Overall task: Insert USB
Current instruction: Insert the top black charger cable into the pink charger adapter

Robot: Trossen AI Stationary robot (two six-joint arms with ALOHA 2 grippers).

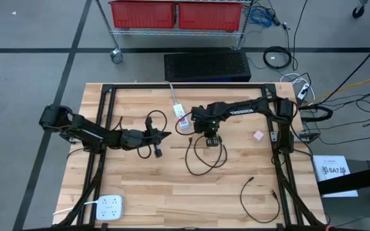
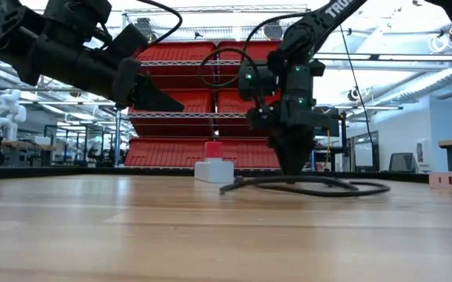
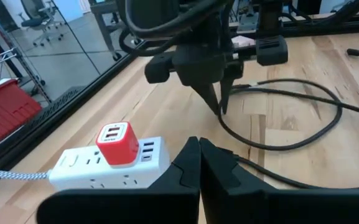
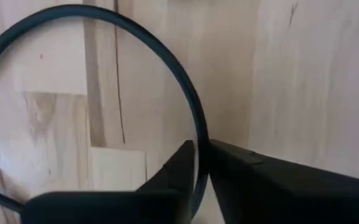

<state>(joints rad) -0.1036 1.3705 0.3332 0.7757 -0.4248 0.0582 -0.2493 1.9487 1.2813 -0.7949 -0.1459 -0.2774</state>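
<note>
The right tool (image 4: 201,163) straddles the black cable (image 4: 167,74) on the desk (image 1: 146,186), just beside the power strip (image 3: 107,165) with its red charger (image 3: 118,143). The left tool (image 3: 199,163), pressed together, hovers near that strip.

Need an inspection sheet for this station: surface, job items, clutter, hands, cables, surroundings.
Surface: wooden table, bare between items.
Job's things: white power strip with red USB charger plugged in; black USB cable looped on table.
Clutter: second white strip at near left corner; small pink block; spare black cable.
Hands: right hand down at the table, fingers slightly open around the black cable; left hand shut, empty, raised beside the power strip.
Cables: white cord runs from strip off the far edge; loose wiring on floor at right.
Surroundings: wire rack with red bins, black case on floor, papers at right.
</note>
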